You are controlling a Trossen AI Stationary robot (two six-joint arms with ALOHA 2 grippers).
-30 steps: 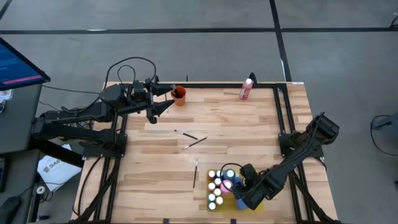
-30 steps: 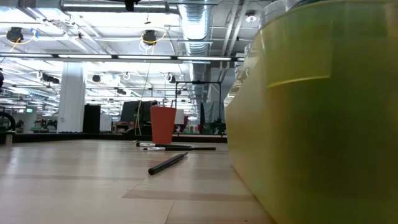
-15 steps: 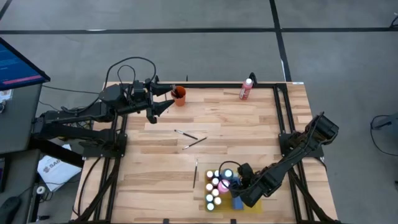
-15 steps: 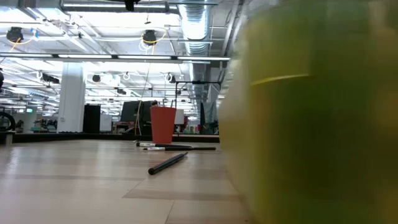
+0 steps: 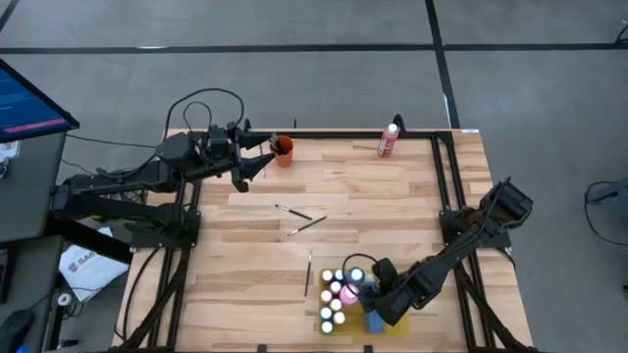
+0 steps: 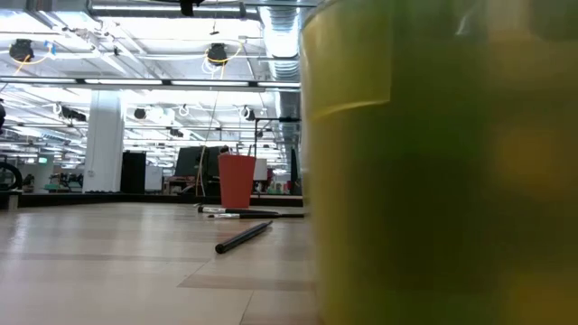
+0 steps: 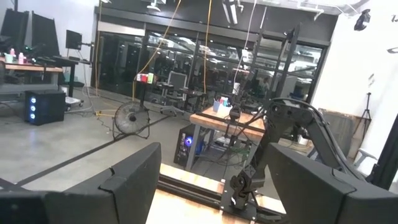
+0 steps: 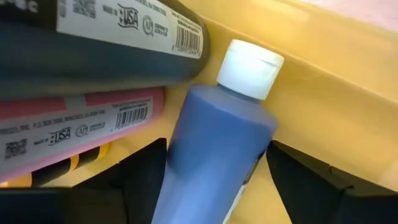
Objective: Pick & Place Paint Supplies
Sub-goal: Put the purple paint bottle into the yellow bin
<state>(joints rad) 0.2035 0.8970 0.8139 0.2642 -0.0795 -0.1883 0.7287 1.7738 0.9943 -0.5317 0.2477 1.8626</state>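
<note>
Shifted leftward along the counter's [image 5: 392,206] near edge, the yellow tray [image 5: 345,325] held upright paint bottles [image 5: 339,293]; the right claw [image 5: 372,312] straddled a lying blue bottle [image 8: 214,140], fingers wide. Left claw [image 5: 257,157] stayed open beside the orange cup [image 5: 283,150].

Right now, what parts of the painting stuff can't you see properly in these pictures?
- Low view: a blurred yellow-green wall fills the right side, hiding everything behind it.
- Right wrist view: the blue bottle lies between the right hand's fingers; its lower end is cut off by the edge.
- High view: the right hand covers part of the yellow tray.
- High view: the paintbrushes are too thin to show their tips.
</note>
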